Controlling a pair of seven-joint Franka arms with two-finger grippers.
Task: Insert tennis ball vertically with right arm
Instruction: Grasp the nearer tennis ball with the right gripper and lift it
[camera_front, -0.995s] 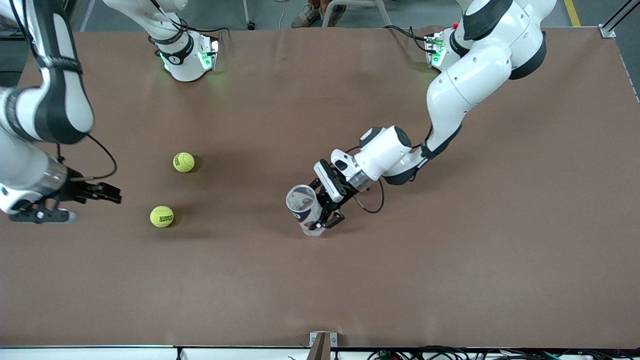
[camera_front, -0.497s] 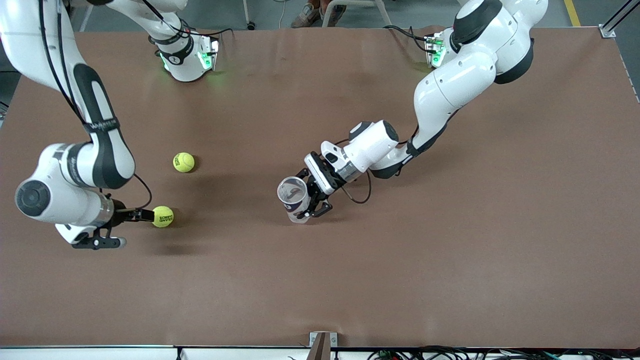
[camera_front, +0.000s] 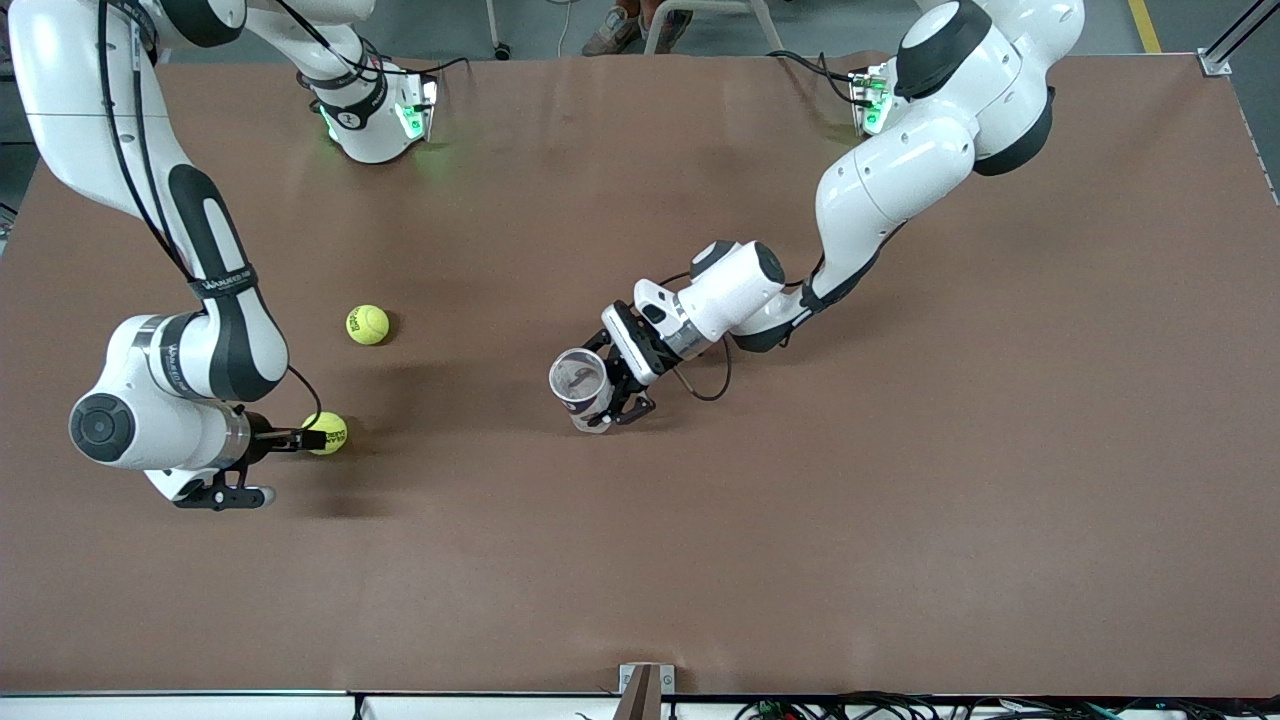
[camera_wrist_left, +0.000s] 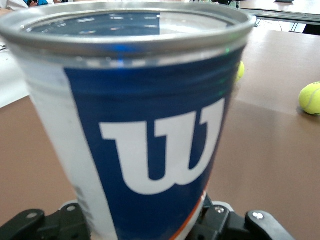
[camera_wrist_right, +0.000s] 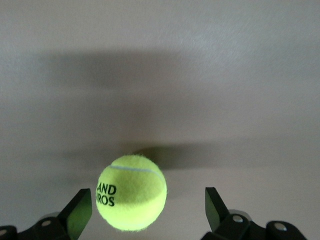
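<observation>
**Right gripper at the ball, left gripper holding the can**

You have the right gripper (camera_front: 312, 440) low at the right arm's end of the table, its jaws spread wide around the tennis ball (camera_front: 326, 433) that lies nearer the front camera. In the right wrist view the ball (camera_wrist_right: 131, 192) sits on the table between the two fingertips (camera_wrist_right: 80, 210) — close to one of them, with a clear gap to the other. Nothing is gripped yet; the ball rests on the brown table (camera_front: 900, 500) with its black lettering turned toward the wrist camera.

A second tennis ball (camera_front: 367, 324) lies farther from the front camera than the first, well apart from the gripper and untouched.

Your left gripper (camera_front: 622, 388) is near the middle of the table, clenched on the ball can (camera_front: 581, 388) low on its body. The can's open mouth faces upward, tilted a little toward the front camera, and its base appears to be at or just above the table — you cannot tell from these views whether it touches. In the left wrist view the can (camera_wrist_left: 145, 125) fills the frame: metal rim on top, blue label with a white W, clear wall above it. Both balls show past it, one of them largely hidden by the can's edge.

The can stands well apart from both balls, toward the left arm's end from them.
</observation>
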